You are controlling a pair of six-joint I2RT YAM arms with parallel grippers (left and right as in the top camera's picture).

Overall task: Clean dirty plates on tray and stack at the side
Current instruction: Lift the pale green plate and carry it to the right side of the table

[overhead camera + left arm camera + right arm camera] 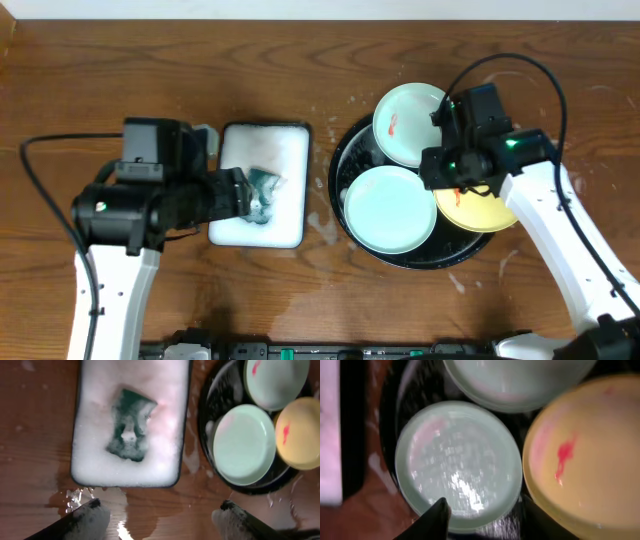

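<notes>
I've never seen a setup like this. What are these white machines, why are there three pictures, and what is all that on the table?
These are two robot arms at a wooden table, each ending in a two-finger gripper. The wide picture comes from a camera above; the other two come from cameras on the wrists, looking down from just behind each gripper. The left gripper hangs open over a white tray of foam, where a green sponge lies. The right gripper hangs open over a round black tray with three small plates: a near mint-green plate, a far mint-green plate and a yellow plate. The last two show red smears. Nothing is held.
</notes>
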